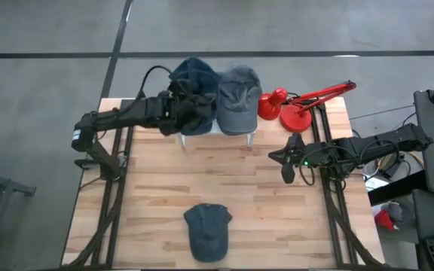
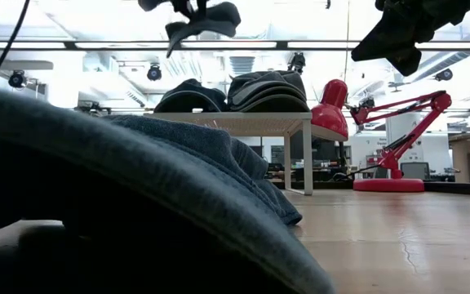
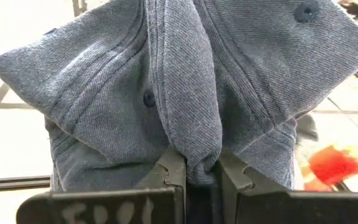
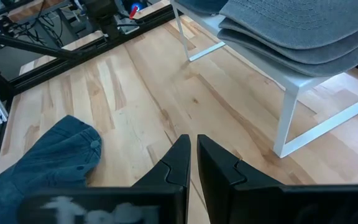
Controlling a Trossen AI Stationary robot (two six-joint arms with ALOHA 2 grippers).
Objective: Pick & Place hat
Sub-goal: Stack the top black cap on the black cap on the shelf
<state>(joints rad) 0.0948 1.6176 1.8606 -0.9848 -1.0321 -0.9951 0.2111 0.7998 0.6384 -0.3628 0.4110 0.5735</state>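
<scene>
One blue hat [image 1: 207, 230] lies flat on the counter [image 1: 277, 211] near the middle of its front edge, so at least one hat still waits to be picked up. Another one seems to be at the placing stage: the left tool [image 1: 181, 109] sits at the white rack [image 1: 236, 129] along the back edge, over the dark blue hat stack [image 1: 194, 83] at the rack's left end, and its jaws are pinched narrow on a fold of blue hat fabric [image 3: 191, 106], which fills the left wrist view and bunches up between the two fingers. That hat is already lifted; from above it sits over the pile, so setting it down there and releasing it are, by my reading, both left to do. A grey hat stack [image 1: 238, 94] sits beside the blue one on the rack, left alone for now, which suggests those hats are already placed. The right tool [image 1: 288, 159] waits above bare wood toward the right edge of the counter, well apart from the rack; its fingers [image 4: 180, 163] are nearly together with only a thin gap and hold nothing. A red desk lamp [image 1: 300, 105] stands at the back right corner, just beside the rack.
</scene>
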